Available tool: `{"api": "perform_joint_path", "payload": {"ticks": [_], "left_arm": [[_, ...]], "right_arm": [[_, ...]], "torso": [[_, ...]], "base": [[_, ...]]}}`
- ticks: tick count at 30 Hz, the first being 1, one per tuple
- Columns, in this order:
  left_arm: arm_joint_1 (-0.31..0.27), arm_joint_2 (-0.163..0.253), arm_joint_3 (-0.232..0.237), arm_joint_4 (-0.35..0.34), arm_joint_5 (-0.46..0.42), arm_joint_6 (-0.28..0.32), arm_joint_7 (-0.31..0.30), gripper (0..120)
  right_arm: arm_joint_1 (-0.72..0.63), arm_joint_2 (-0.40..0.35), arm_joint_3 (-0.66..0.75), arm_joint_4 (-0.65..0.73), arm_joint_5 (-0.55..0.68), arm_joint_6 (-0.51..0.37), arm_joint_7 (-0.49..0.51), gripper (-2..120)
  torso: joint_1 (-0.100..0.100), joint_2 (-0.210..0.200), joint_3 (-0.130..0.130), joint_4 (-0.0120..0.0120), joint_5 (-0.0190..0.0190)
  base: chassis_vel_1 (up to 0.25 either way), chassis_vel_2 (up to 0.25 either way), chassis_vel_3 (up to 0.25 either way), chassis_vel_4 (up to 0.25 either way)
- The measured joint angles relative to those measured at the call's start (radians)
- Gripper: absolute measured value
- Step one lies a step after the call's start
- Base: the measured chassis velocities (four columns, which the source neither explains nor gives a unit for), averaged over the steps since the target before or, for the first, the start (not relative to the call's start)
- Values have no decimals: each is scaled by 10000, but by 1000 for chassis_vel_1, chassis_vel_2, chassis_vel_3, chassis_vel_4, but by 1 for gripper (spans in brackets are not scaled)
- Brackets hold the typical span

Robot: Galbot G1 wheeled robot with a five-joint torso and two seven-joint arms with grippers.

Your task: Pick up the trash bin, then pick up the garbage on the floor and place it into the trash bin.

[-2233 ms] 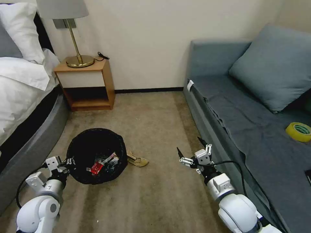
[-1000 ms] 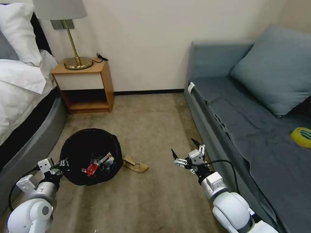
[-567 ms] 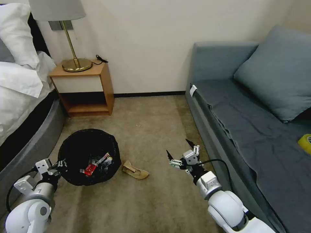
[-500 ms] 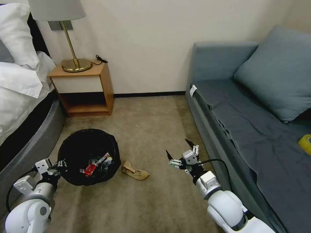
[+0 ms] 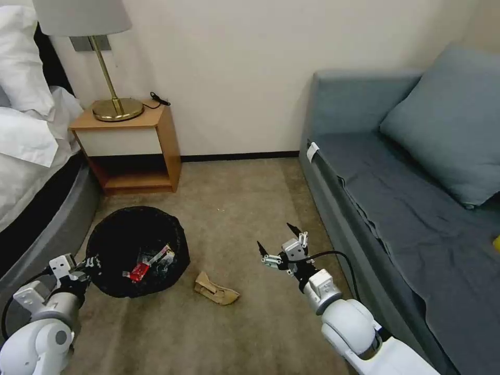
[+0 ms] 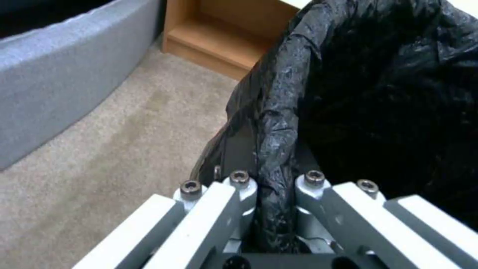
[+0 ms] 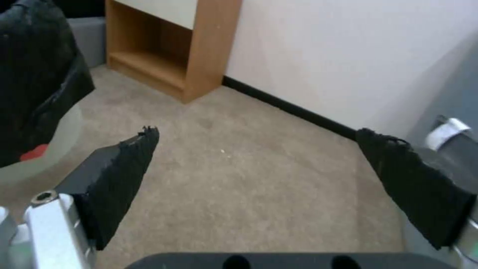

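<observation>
The left claw (image 6: 271,209) is clamped on the bag-lined rim of the trash bin (image 5: 136,250), which it holds low beside the bed (image 5: 36,208). Inside lie a red-and-white packet (image 5: 136,270) and other litter, seemingly a wrapper. The right claw (image 5: 278,244) hovers spread wide and empty over the carpet (image 5: 245,198). Crumpled tan paper (image 5: 216,289) lies on the floor between the bin and that claw.

Beige carpet floor (image 5: 250,198): crumpled tan paper (image 5: 216,289) beside trash bin (image 5: 136,250); wooden nightstand (image 5: 127,148) against wall.
</observation>
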Motion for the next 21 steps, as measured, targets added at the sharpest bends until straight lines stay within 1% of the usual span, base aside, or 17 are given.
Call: {"api": "perform_joint_path", "payload": {"ticks": [4, 7, 8, 10, 12, 13, 16, 17, 18, 19, 20, 21], "left_arm": [[6, 147, -59, 40, -84, -12, 36, 4], [87, 256, -94, 43, -131, -59, 97, 4], [87, 256, -94, 43, -131, -59, 97, 4], [136, 287, -111, 43, -152, -93, 121, 4], [209, 302, -120, 15, -188, -119, 146, 4], [209, 302, -120, 15, -188, -119, 146, 4], [255, 302, -120, -37, -210, -139, 159, 4], [279, 284, -120, -78, -216, -147, 166, 4], [295, 270, -118, -110, -225, -147, 171, 4], [295, 270, -118, -110, -225, -147, 171, 4], [308, 254, -117, -131, -228, -148, 176, 4], [322, 240, -115, -157, -235, -151, 182, 4]], "right_arm": [[477, -23, -535, -249, 436, -72, 97, 100], [1280, -41, -1455, -648, 1139, -302, 215, 100], [1280, -41, -1455, -648, 1139, -302, 215, 100], [1833, 27, -2217, -905, 1946, -550, 454, 100], [2607, 302, -3216, -1285, 3040, -1055, 837, 100], [2607, 302, -3216, -1285, 3040, -1055, 837, 100], [3380, 790, -4037, -1754, 3859, -1530, 1119, 100], [3915, 1258, -4506, -2146, 4359, -1843, 1366, 100], [4280, 1572, -4799, -2394, 4763, -2080, 1499, 100], [4280, 1572, -4799, -2394, 4763, -2080, 1499, 100], [4571, 1812, -5016, -2573, 5195, -2341, 1650, 100], [4932, 2075, -5272, -2843, 5933, -2819, 1868, 100]], "torso": [[0, 0, 0, -2, 0], [0, 0, -1, -1, -1], [0, 0, -1, -1, -1], [0, 0, 0, 0, 0], [0, 0, 0, 0, -1], [0, 0, 0, 0, -1], [0, 0, 0, -1, -1], [0, -1, 0, -1, 0], [0, 0, 0, 2, 0], [0, 0, 0, 2, 0], [0, 0, 0, 3, 0], [0, 0, 0, 5, -2]], "base": [[0, 0, 0, 0], [0, 0, 0, 0], [0, 0, 0, 0], [0, 0, 0, 0], [0, 0, 0, 0], [0, 0, 0, 0], [0, 0, 0, 0], [0, 0, 0, 0], [0, 0, 0, 0], [0, 0, 0, 0], [0, 0, 0, 0], [0, 0, 0, 0]]}}
